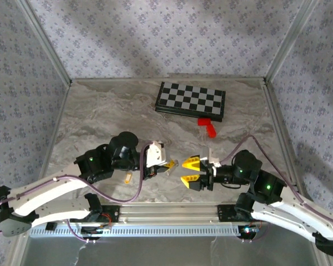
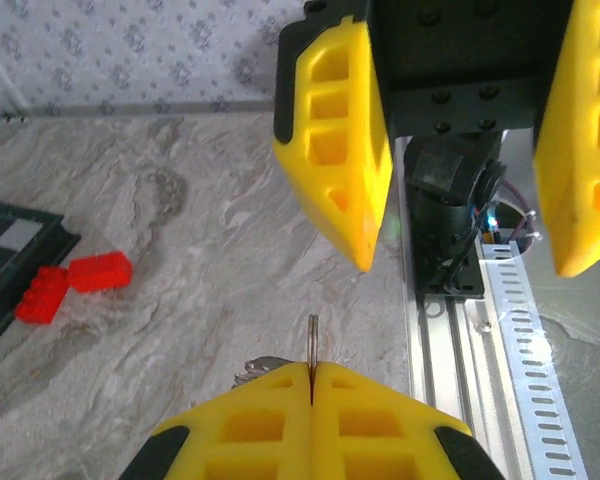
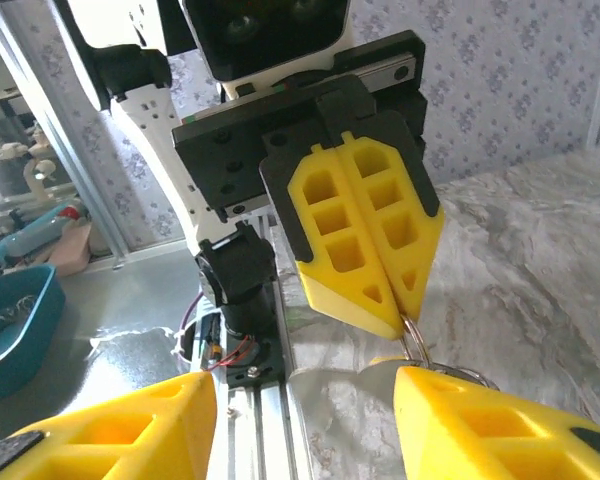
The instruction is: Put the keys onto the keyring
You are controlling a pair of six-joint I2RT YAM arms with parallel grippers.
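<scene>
Silvery keyring (image 2: 312, 340), edge-on and mostly hidden, is pinched in my closed left jaws above the bench (image 1: 100, 116). Right jaws stand apart facing it, gripping nothing. Key (image 1: 129, 177) on bench: tiny, blurred.

**Figure.** The thin, pale silvery metal keyring (image 2: 312, 335) is pinched between the closed yellow pads of the left gripper (image 2: 312, 370). In the left wrist view we see it edge-on, a narrow upright sliver rising from the seam of the pads. A further silvery stretch shows just left of it. In the right wrist view the keyring (image 3: 412, 338) hangs as a small loop below the pad tips. In the top view we note a tiny key with an orange-yellow head (image 1: 128, 177). It lies on the grey marbled tabletop (image 1: 100, 116), left of the left gripper and apart from the keyring. Its blade is too small to make out.
</scene>
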